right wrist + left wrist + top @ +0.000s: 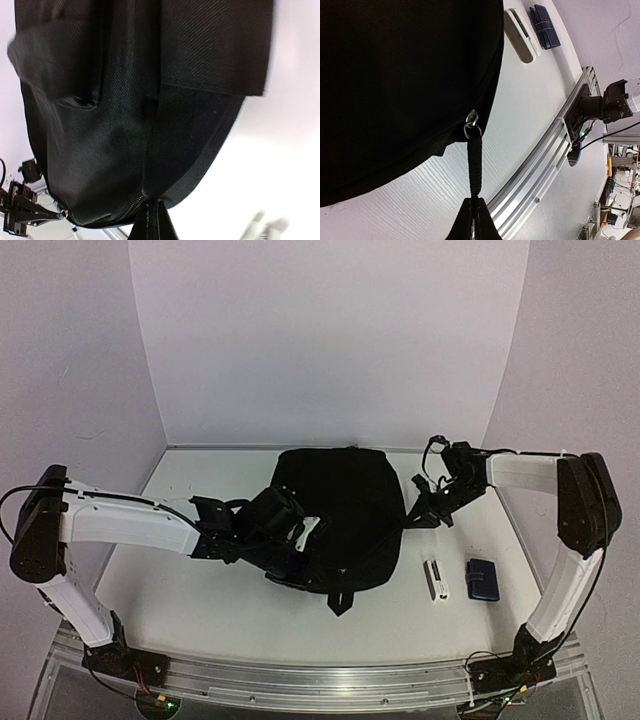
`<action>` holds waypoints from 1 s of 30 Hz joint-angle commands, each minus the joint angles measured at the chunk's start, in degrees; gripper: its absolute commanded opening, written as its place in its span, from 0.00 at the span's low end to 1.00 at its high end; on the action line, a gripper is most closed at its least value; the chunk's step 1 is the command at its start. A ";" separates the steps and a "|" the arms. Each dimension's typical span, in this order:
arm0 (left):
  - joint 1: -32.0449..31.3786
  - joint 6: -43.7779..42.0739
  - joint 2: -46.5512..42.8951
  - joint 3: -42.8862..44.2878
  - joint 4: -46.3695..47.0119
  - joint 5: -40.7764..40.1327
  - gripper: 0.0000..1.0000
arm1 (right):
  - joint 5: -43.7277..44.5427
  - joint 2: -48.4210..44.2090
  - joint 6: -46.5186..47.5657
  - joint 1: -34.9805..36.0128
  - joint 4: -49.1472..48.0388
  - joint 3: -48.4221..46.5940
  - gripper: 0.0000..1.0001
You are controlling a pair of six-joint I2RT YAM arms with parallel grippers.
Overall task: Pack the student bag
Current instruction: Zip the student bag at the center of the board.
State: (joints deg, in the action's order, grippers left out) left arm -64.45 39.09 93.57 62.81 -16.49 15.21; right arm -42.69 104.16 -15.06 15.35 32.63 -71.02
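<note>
One student bag (345, 498), left tool (474, 206), right tool (151, 211) gripping it, one blue case (483, 579)

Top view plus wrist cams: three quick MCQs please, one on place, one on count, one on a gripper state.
1. Relative to the student bag, where is the dark-blue case?
A) to its left
B) on top of it
C) on the table to its right

2. How many loose items lie beside the bag?
A) one
B) two
C) four

3. The left gripper is:
A) open above the bag
B) shut on the zip pull strap
C) shut, holding nothing

Answers:
1 C, the top view shows the case right of the bag.
2 B, only the case and a white item lie there.
3 B, the left wrist view shows the gripper closed on the black strap attached to the zip ring.
</note>
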 commanded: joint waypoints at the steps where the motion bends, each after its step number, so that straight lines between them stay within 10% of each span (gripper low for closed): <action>1: -0.51 -0.40 -4.26 -0.14 -3.82 -1.93 0.00 | 9.36 1.61 4.31 -4.42 -1.59 -6.67 0.00; 6: -0.37 -1.66 -0.80 3.95 -3.99 -3.96 0.00 | 2.82 0.07 3.33 -4.19 -0.13 -7.78 0.02; 13: 3.30 -0.87 2.62 8.31 0.37 -1.01 0.00 | -3.09 -9.70 13.53 4.08 5.88 -2.84 0.68; 30: 8.11 5.10 1.45 2.57 9.27 7.73 0.00 | 9.75 -12.89 46.25 23.69 5.15 -1.65 0.69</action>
State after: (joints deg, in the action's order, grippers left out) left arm -57.25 41.87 97.03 66.59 -11.66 21.13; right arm -36.63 89.72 23.19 35.39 38.17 -72.75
